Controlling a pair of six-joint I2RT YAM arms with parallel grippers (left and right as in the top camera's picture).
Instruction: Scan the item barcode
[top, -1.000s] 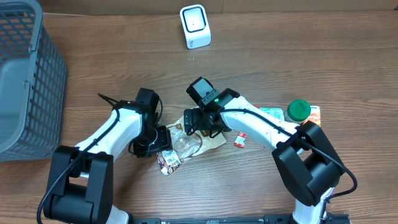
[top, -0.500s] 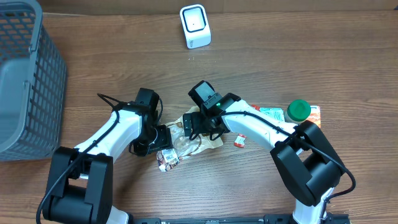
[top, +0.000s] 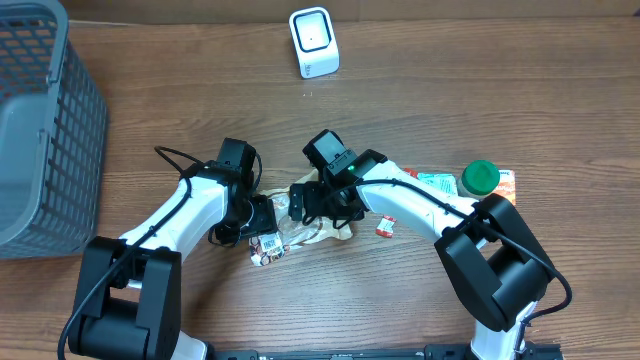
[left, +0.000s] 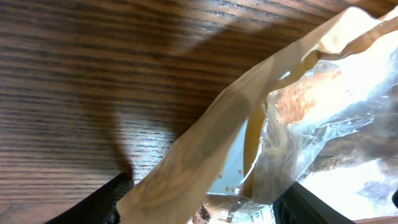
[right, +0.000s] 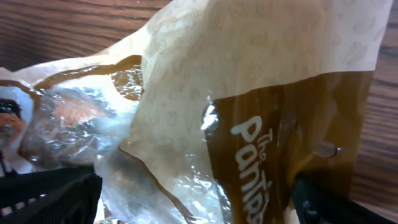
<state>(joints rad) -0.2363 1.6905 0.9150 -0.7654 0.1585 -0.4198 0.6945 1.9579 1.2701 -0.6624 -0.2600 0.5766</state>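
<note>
- Since a second ago, the snack bag (top: 318, 226) has been drawn together and now sits bunched between the two grippers. Its left end, with a white printed label (top: 266, 246), has moved up and left.
- Right gripper (top: 312, 207) has moved slightly left over that time. Left gripper (top: 262, 222) has barely shifted.
- The bag lies at frame centre, on the wooden table (top: 450, 90). Brown-and-clear film, white lettering legible in the right wrist view.
- Left pincer: film fills the gap between its fingers (left: 102, 199), and the bag rises clear of the wood there. Judged clamped on the bag's left end.
- Right pincer: fingers (right: 50, 193) stand wide apart and straddle the bag, not closed on it.
- Barcode scanner (top: 313, 42) stands at top centre, well apart from the bag, window facing up toward the camera.
- Step in hand (judgement): regrasping and orienting the bag, so the scan itself is not yet begun.
- The label carries the barcode.
- Next move calls for:
  - closing the right pincer on the bag's free end;
  - pulling the film taut, so that the code lies flat;
  - carrying the bag up to the scanner, code side toward the window.
- Risk: crinkled, shiny film may hide or distort the code.
</note>
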